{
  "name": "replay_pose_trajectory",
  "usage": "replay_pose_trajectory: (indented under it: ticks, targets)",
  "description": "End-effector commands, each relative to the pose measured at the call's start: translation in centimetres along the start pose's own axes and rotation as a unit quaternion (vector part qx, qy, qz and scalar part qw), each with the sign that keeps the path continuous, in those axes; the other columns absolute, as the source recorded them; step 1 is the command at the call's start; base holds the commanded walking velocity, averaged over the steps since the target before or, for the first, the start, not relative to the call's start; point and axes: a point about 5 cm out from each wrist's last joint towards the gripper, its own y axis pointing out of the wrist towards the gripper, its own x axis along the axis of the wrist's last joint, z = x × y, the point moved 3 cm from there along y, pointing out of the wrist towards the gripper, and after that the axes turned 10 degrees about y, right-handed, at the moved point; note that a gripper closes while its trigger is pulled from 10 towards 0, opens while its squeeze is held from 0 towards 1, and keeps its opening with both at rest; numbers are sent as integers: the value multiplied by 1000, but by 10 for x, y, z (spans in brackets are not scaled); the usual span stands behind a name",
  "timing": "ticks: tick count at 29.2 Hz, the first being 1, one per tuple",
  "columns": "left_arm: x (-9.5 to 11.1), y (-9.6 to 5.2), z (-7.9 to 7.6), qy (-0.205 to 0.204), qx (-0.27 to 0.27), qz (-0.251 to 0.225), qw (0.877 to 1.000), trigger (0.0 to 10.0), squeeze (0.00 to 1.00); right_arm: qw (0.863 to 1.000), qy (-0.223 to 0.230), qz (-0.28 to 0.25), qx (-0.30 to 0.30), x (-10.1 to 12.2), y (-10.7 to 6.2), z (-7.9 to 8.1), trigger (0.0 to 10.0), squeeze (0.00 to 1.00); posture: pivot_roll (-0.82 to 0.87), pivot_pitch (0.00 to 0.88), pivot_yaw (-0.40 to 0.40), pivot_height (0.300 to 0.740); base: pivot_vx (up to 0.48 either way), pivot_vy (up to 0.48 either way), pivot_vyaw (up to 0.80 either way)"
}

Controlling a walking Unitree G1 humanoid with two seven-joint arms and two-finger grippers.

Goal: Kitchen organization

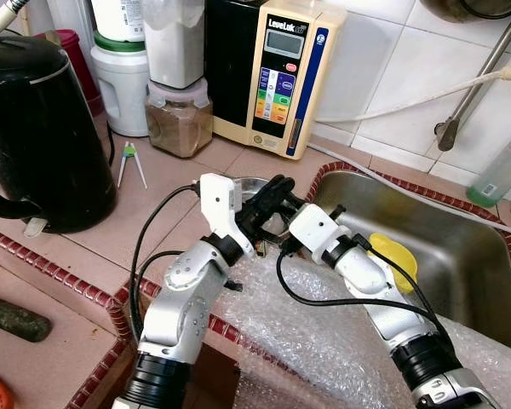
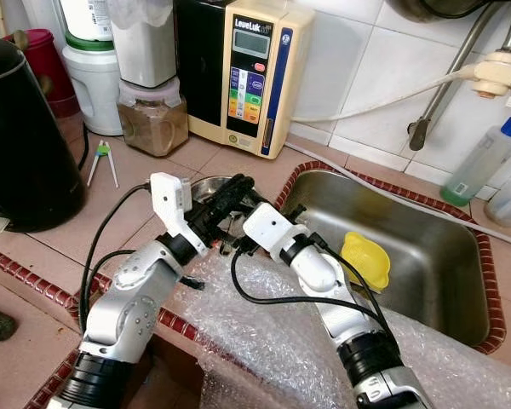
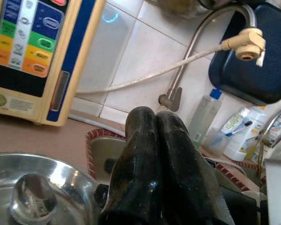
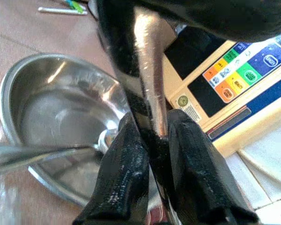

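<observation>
Black kettle (image 1: 38,128) at tabletop's left edge; water ionizer (image 1: 281,77) against back wall; yellow sponge (image 1: 396,256) in sink (image 1: 468,281).

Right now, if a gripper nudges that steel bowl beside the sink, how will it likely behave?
The steel bowl looks thin and shiny, so probably light and prone to sliding on the smooth tiled counter. Its rounded sides suggest it may rock or tip if pressed at the rim.

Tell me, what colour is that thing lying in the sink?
Yellow; the right eye view shows it best, inside the steel sink.
</observation>
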Motion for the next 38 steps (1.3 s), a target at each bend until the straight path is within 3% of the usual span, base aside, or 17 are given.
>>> replay_pose_trajectory:
  ticks: [1, 9, 10, 15, 20, 25, 28, 38]
  targets:
    - [-7, -8, 12, 8, 29, 15, 999, 10000, 0, 997, 5, 7, -76, -3, -13, -40, 0, 0, 165, 0, -106, 740, 0, 0, 0]
    - [-12, -8, 4, 16, 9, 24, 1000, 10000, 0, 997, 7, 11, -82, -6, -16, -42, 0, 0, 161, 0, -103, 740, 0, 0, 0]
    - [-12, -8, 4, 14, 11, 24, 1000, 10000, 1000, 997, 5, 12, -80, -6, -16, -41, 0, 0, 161, 0, -102, 740, 0, 0, 0]
    - [-13, -9, 7, 27, 18, 28, 999, 10000, 1000, 997, -4, 18, -80, -9, -19, -41, 0, 0, 163, 0, -100, 740, 0, 0, 0]
    - [-10, -10, 19, 42, 48, 24, 998, 10000, 1000, 994, -17, 36, -104, -18, -30, -55, 0, 0, 164, 0, -96, 740, 0, 0, 0]
    - [-21, -18, 20, 64, 18, 57, 996, 10000, 1000, 988, -13, 57, -141, -31, -47, -69, 0, 0, 165, 0, -87, 740, 0, 0, 0]
    - [-27, -23, 17, 95, -15, 80, 992, 10000, 1000, 983, -11, 73, -170, -39, -61, -81, 0, 0, 167, 0, -80, 740, 0, 0, 0]
    - [-33, -29, 18, 112, -37, 100, 988, 10000, 1000, 954, 31, 116, -274, -66, -99, -104, 0, 0, 169, 0, -68, 740, 0, 0, 0]
